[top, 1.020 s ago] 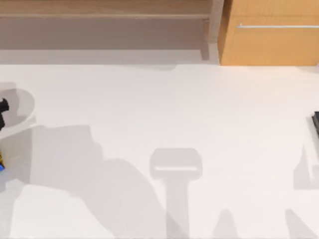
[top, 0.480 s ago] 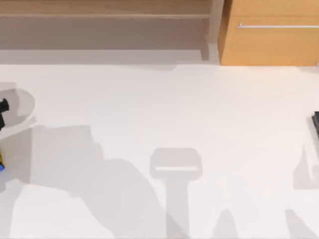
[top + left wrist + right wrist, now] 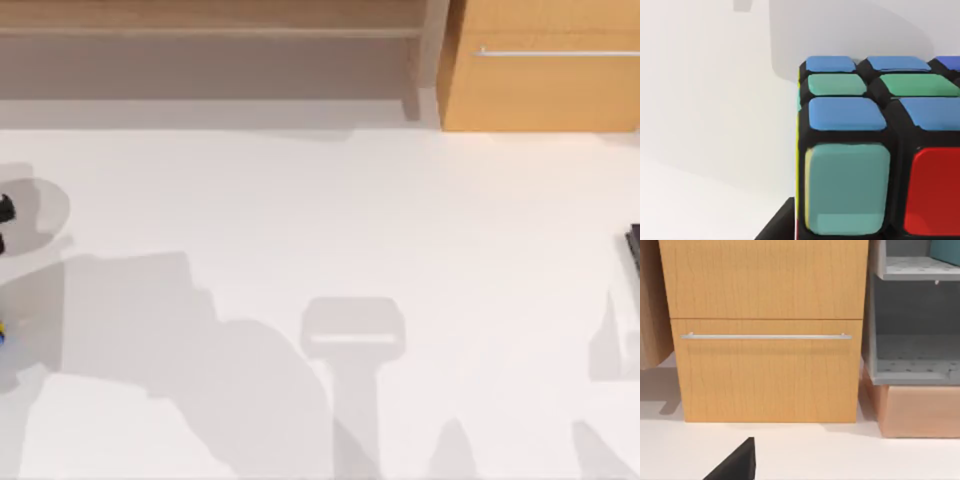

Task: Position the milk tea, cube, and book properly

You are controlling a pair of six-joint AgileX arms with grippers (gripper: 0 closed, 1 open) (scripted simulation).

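Sliding out past the left edge of the top view, the cube [image 3: 2, 333] is now just a blue-and-yellow sliver low on that edge, thinner than it was a second ago, when more yellow showed. The left gripper [image 3: 4, 212] has gone the same way: only a dark scrap of it sits at the middle left of the frame, smaller than half a second back, and I cannot tell from that view whether its fingers are open, shut or clamped on anything. Up close in the left wrist view the cube [image 3: 875, 150] looms at the lower right, blue, green, teal and red tiles in black framing, held in the left gripper above the white table [image 3: 705, 125]. My read is that the left arm is working on this cube, hauling it. The right gripper [image 3: 634, 246] is a dark strip parked at the middle right edge, unmoved, finger state unreadable. Farther back, the orange wood cabinet [image 3: 540, 85] fills the upper right, and the right wrist view faces its drawer handle [image 3: 765, 336] with a grey shelf unit [image 3: 915, 315] beside it.
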